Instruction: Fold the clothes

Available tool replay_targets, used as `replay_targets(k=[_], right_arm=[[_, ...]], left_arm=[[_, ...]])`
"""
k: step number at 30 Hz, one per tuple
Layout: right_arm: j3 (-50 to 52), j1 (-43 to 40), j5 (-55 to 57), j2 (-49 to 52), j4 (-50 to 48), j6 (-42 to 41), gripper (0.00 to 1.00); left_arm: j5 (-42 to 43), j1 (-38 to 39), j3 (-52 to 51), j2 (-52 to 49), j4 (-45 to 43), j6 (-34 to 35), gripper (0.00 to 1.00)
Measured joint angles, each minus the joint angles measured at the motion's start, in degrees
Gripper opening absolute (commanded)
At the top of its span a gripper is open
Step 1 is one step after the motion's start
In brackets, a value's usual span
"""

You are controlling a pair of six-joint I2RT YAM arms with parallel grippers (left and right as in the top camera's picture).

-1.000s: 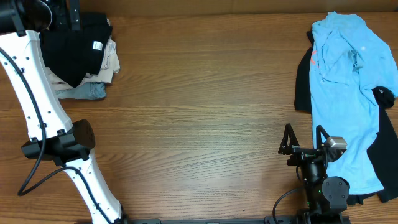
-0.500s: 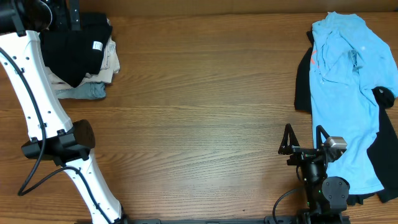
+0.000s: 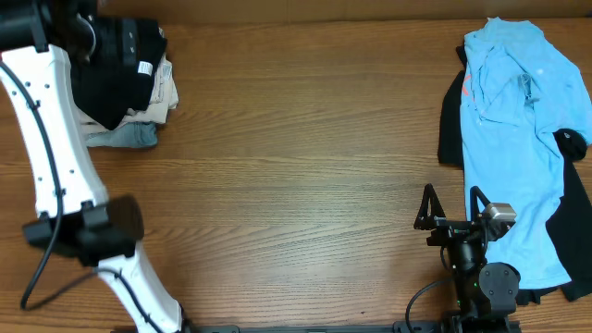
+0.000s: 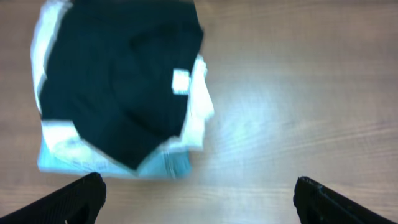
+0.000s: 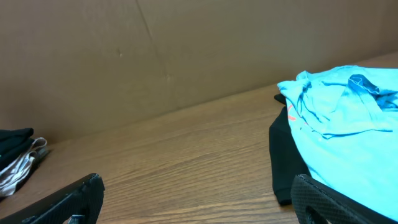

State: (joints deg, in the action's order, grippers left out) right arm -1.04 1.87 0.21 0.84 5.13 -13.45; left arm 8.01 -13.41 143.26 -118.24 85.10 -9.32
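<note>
Landmark: the wooden table (image 3: pixel 296 139), seen from the robot's side.
Left gripper (image 4: pixel 198 182): jaws spread wide with nothing between them, hanging above the table's far-left corner and looking down at a slant on the pile there.
Left arm (image 3: pixel 51 139): white, reaching from the table's near-left edge up to that far-left corner.
Right gripper (image 3: pixel 451 205): jaws wide apart and empty, low near the table's near edge, right of the middle, its 2 fingers pointing toward the far edge.
Black T-shirt (image 3: pixel 106 79): folded, on top of the pile at the table's far-left corner; no gripper touched it.
White label (image 4: pixel 180 81): small, on the black T-shirt, on the side toward the table's middle.
Beige garment (image 3: pixel 166 88): under the black T-shirt, its edge showing on the side toward the table's middle.
Pale denim piece (image 3: pixel 125 137): bottom of the pile, sticking out toward the table's near edge.
Light blue shirt (image 3: pixel 513 120): rumpled and unfolded, stretched along the table's right edge from the far side almost to the near side; a small reddish mark showed near its collar.
Dark garment (image 3: pixel 450 120): under the light blue shirt, showing on the side toward the table's middle and again near the right edge.
Brown wall (image 5: pixel 186 50): plain, standing behind the table's far edge.
</note>
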Motion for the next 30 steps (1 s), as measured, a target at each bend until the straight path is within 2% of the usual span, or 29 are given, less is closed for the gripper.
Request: replay_targets(k=[4,11,14,18,30], right_arm=[[0.0,0.0,0.0,0.0,0.0,0.0,1.0],[0.0,0.0,0.0,0.0,0.0,0.0,1.0],[0.0,0.0,0.0,0.0,0.0,0.0,1.0],[0.0,0.0,0.0,0.0,0.0,0.0,1.0],[0.0,0.0,0.0,0.0,0.0,0.0,1.0]], left_arm=[[0.0,0.0,-16.2,13.3,0.1,0.0,1.0],[-0.2,0.0,-36.7,32.7,-0.2,0.0,1.0],[-0.5,0.0,-45.7,41.0,-3.7,0.0,1.0],[-0.5,0.0,-58.4,51.8,-15.3,0.1,1.0],[5.4,0.3,-107.1,88.2,-60.6,2.6,1.0]])
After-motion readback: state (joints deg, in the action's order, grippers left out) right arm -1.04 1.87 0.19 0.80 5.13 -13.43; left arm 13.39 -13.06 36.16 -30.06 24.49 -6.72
